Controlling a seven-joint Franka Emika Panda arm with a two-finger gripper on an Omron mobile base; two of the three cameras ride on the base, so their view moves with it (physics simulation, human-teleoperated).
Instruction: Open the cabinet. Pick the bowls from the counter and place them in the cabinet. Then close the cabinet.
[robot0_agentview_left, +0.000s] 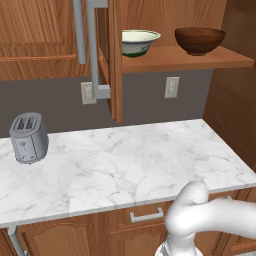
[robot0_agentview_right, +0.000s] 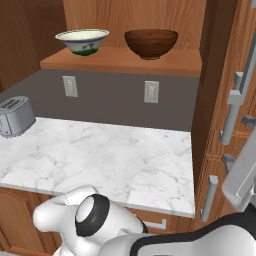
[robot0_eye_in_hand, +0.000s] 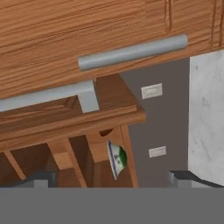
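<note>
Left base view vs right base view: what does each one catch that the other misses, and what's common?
Left base view alone: the open left cabinet door seen edge-on, with its grey bar handle, and a second handle on the neighbouring door. Right base view alone: the open right door's handles at the right edge. Shared: the cream bowl and the brown bowl side by side on the cabinet shelf, the marble counter, the toaster and two wall outlets.

A cream bowl (robot0_agentview_left: 139, 41) with green outside, a dark brown bowl (robot0_agentview_left: 199, 40), reddish-brown cabinet (robot0_agentview_left: 116, 60), white grey-veined counter (robot0_agentview_left: 130, 160).
</note>
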